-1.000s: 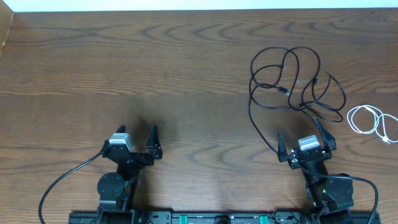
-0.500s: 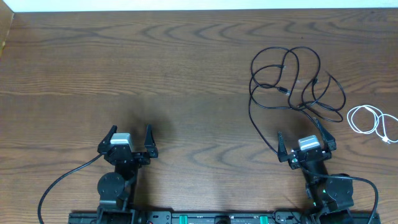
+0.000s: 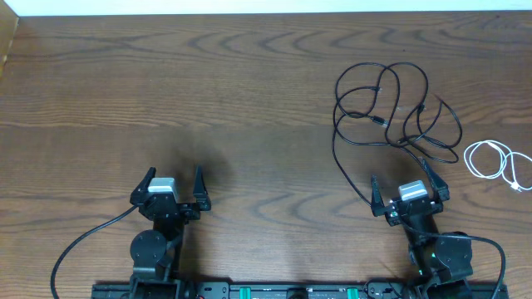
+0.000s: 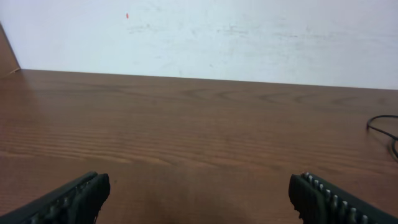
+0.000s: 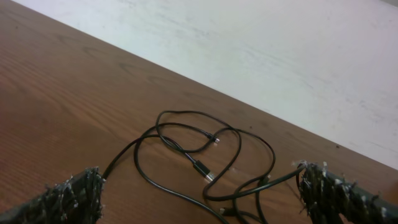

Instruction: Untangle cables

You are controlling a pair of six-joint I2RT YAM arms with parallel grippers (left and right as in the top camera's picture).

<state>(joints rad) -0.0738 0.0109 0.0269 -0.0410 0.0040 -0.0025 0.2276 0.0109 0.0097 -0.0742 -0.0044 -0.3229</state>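
The long black cable (image 3: pixel 391 108) lies in loose overlapping loops at the right of the table, and shows in the right wrist view (image 5: pixel 205 165) with a plug end near its middle. The shorter white cable (image 3: pixel 497 163) lies coiled apart from it at the far right edge. My right gripper (image 3: pixel 409 189) is open and empty just in front of the black loops, one strand running past its left finger. My left gripper (image 3: pixel 174 183) is open and empty at the front left, far from both cables. A bit of black cable (image 4: pixel 382 127) shows at the right of the left wrist view.
The wooden table (image 3: pixel 208 100) reaches a white wall (image 4: pixel 199 31) at its far edge. Thin black wires (image 3: pixel 83 245) run from the grippers out toward the front corners.
My left gripper has turned from angled right to facing straight ahead and drawn slightly left. The right arm and both cables have not moved.
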